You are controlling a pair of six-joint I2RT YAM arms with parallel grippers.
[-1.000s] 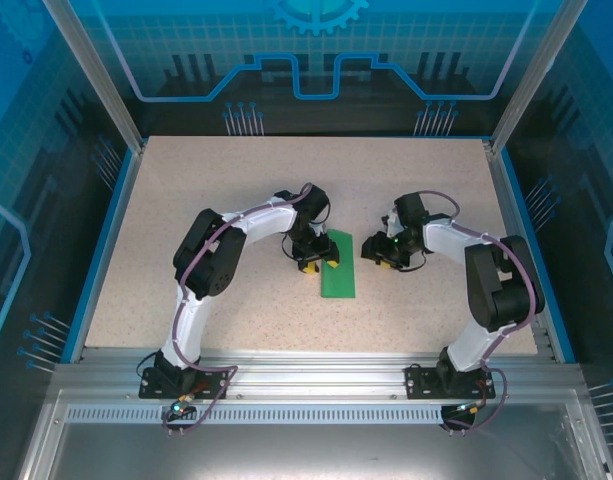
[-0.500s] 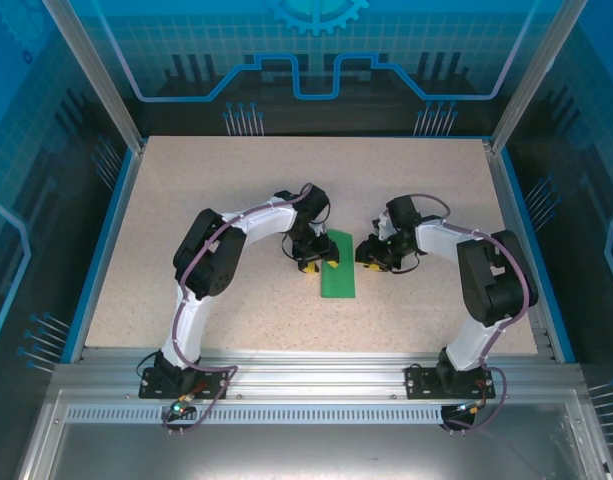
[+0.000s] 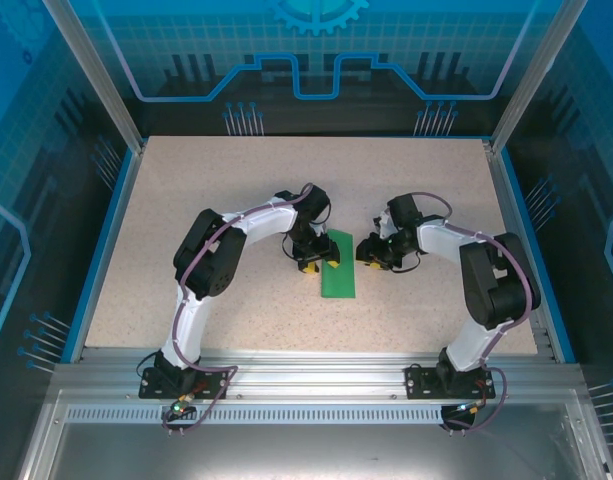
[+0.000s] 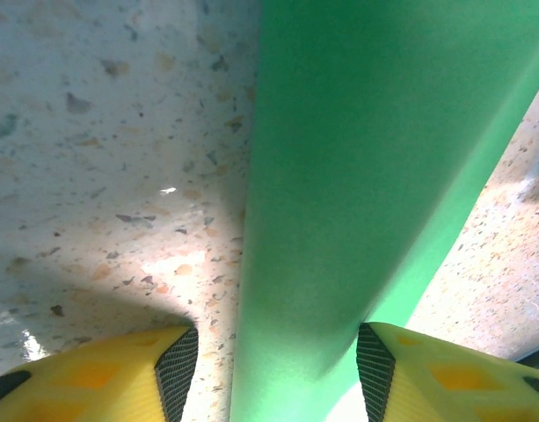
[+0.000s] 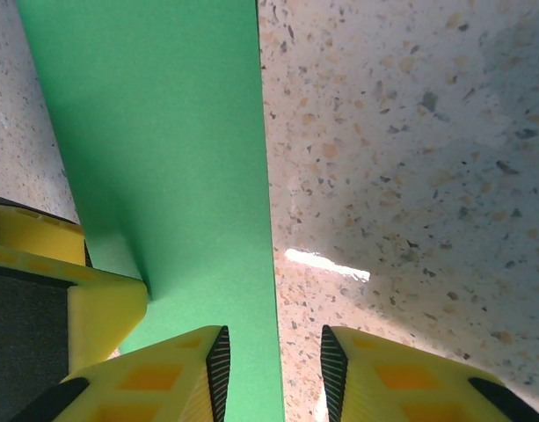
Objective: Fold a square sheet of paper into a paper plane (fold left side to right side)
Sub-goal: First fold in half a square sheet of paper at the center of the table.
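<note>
Speckled beige desk point(image 3: 146, 253) fills the floor of a blue-walled enclosure, with both arms reaching in toward its middle. A bright-green sheet of paper point(image 3: 340, 275), folded into a narrow strip, lies flat there, its long axis running from near to far.

From above, the left claw point(image 3: 314, 263) sits at the strip's left edge, toward the far end. In its wrist view the left claw point(image 4: 276, 374) stands open, its yellow fingers point(image 4: 102, 378) set wide on either side of the paper's left edge. A sliver of bare desk shows between the paper and the pad on the left of the view. The pad on the right of the view meets the paper. It is not clamped on anything.

The right claw point(image 3: 370, 258) sits just beside the strip's right edge, opposite the left one. In its wrist view the right claw point(image 5: 271, 369) is open by a narrow gap, and the paper's point(image 5: 163, 149) straight edge runs into that gap. One finger point(image 5: 163, 382) is over the green, the other over bare desk. Whether either presses down, I cannot tell. A yellow finger of the left claw point(image 5: 93, 303) rests on the paper at the left of that view.
</note>
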